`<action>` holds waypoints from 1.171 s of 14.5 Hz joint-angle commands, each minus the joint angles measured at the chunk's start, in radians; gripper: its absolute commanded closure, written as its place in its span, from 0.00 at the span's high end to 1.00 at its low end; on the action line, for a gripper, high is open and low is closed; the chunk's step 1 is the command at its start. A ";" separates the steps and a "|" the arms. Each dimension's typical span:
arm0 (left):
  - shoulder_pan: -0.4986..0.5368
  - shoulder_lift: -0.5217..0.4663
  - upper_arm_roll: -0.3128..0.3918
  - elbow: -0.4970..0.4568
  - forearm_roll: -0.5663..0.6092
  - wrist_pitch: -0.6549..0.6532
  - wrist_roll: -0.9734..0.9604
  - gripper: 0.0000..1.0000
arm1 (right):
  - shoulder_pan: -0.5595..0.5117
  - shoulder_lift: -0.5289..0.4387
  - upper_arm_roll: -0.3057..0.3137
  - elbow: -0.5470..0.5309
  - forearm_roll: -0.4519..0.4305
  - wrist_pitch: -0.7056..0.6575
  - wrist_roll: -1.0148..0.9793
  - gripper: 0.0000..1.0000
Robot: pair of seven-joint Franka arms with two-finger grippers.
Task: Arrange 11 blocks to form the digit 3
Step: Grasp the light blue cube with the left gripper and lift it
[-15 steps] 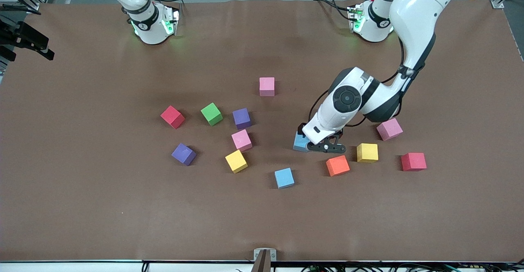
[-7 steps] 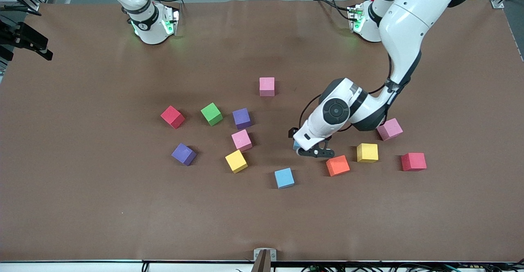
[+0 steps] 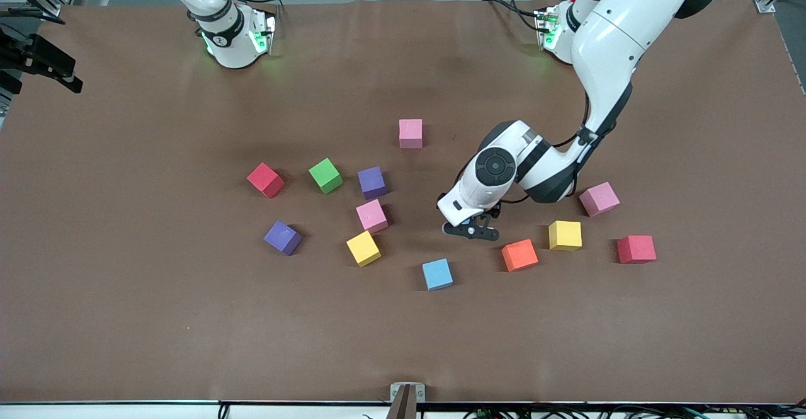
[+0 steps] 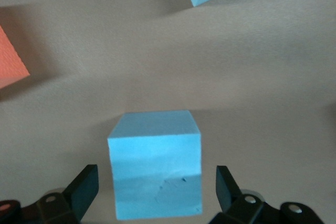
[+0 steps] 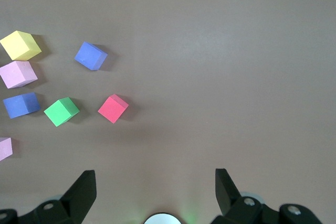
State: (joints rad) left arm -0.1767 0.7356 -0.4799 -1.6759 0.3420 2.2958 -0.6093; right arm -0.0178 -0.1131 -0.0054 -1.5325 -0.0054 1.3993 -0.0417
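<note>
No blocks (image 3: 371, 216) forming digit 3, all lying scattered mid-table. Left gripper (image 4: 156, 195) hanging with jaws wide around light blue block (image 4: 155, 163), not squeezing. Right gripper (image 5: 155, 192) waiting, spread wide, empty.

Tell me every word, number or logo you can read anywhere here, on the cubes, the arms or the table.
None can be read. The blocks have plain faces, with no letters or numbers. A small dark emblem on the right arm's base is too small to make out. The table bears no print.
</note>
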 commanded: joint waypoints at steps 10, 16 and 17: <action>0.010 0.062 -0.002 0.067 0.017 0.034 -0.007 0.85 | -0.008 -0.005 0.008 -0.006 0.004 0.003 -0.020 1.00; 0.014 0.056 -0.003 0.087 0.011 0.033 -0.026 0.40 | -0.010 -0.005 0.008 -0.008 0.004 0.007 -0.018 1.00; 0.020 0.053 -0.003 0.087 0.011 0.024 -0.067 0.34 | -0.010 -0.005 0.008 -0.008 0.005 0.009 -0.018 1.00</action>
State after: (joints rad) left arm -0.1639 0.7928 -0.4783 -1.6109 0.3465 2.3305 -0.6266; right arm -0.0178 -0.1130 -0.0045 -1.5326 -0.0050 1.4008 -0.0535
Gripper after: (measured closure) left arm 0.410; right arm 0.000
